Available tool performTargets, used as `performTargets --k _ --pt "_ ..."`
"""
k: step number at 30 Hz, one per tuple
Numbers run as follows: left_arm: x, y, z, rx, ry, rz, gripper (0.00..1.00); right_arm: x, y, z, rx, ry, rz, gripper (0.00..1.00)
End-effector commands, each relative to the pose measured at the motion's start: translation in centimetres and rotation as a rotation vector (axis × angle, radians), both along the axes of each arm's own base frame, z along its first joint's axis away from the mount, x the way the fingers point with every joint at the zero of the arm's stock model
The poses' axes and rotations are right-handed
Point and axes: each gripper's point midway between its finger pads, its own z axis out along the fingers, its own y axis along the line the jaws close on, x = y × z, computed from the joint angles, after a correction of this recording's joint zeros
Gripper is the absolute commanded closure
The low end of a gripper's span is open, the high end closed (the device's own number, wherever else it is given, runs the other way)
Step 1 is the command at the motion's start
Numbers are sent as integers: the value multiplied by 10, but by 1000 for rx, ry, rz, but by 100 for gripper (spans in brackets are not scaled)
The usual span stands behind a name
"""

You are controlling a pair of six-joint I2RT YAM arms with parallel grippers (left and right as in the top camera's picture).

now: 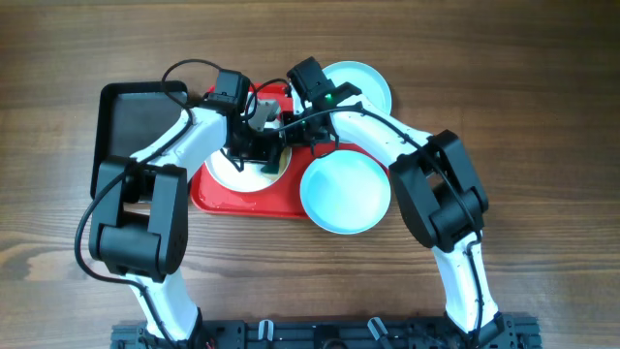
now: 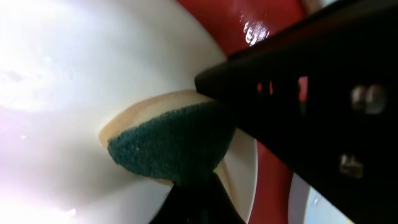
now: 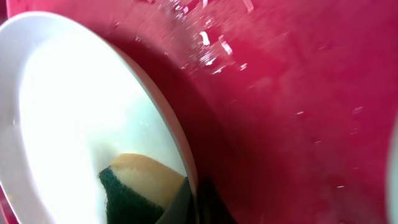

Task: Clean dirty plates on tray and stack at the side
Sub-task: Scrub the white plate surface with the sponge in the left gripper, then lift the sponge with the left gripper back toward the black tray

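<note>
One of three plates is under the sponge, so I judge you to be in the scrubbing step with stacking not yet begun. The cream-white round glossy plate (image 1: 225, 173) lies on the left half of the large red rectangular plastic tray (image 1: 242, 202). The two pale light-blue round plates are apart from the work. One (image 1: 360, 85) sits over the tray's far right corner, and the other (image 1: 344, 194) overlaps the tray's right edge. I cannot tell whether either is clean.

Tool state: the left gripper (image 2: 194, 198) has its fingers clamped on a yellow sponge with a green scouring face (image 2: 171, 146), and the sponge touches the white plate's inner surface close to the rim. The right gripper (image 3: 194, 202) is closed too. The plate's rim runs into its fingers, which I read as a pinch to steady the plate, though the contact is partly hidden.

Pose: both arms reach in from the tray's near side and meet above its middle. The wrists are bent downward and the two grippers are just beside each other.

Next move, in my judgement: sweep the sponge across the plate while your right side holds the rim. Keep the strokes short, because the grippers are crowded and the glossy plate could slip from the pinch. Then carry the plate off the tray to the side.
</note>
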Motion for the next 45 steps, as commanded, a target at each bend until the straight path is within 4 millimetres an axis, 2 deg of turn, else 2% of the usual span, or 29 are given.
performTargets --k 1,3,5,10,15,20,24,29,31,32,36,41,42,44,45 --pt "11 -5 -11 2 -29 37 96 -1 3 -8 0 20 -11 96" --pt "24 9 -16 87 -63 117 96 -1 3 -8 0 21 -11 96" --pt "41 34 -19 218 -118 236 96 -1 3 -8 0 21 -11 96" --pt "61 76 -17 399 -198 439 96 -2 3 -8 2 22 -9 96" --pt "62 114 -15 494 -197 620 96 -2 3 -8 0 24 -9 96" --pt "56 133 -13 509 -149 657 96 -3 2 -8 -1 26 -9 96" --pt "50 142 17 532 -109 616 96 -3 2 -9 -4 28 -6 96" --pt "43 147 89 537 -95 623 96 -3 2 -9 -4 29 -7 96" --pt "41 146 111 523 -100 625 96 -3 2 -9 -4 29 -6 95" --pt "38 145 130 496 -109 629 96 -4 2 -9 -5 30 -6 96" --pt "34 143 149 421 -118 643 96 -6 1 -9 -10 38 -6 96" --pt "31 160 144 422 -82 680 96 -7 -7 8 -40 20 -14 96" --pt "31 164 143 424 -76 690 96 -6 -12 14 -68 0 -25 96" --pt "32 180 143 424 -71 735 96 3 -29 55 -189 -162 -20 96" --pt "32 184 143 424 -71 745 96 4 -30 64 -210 -199 -15 96"
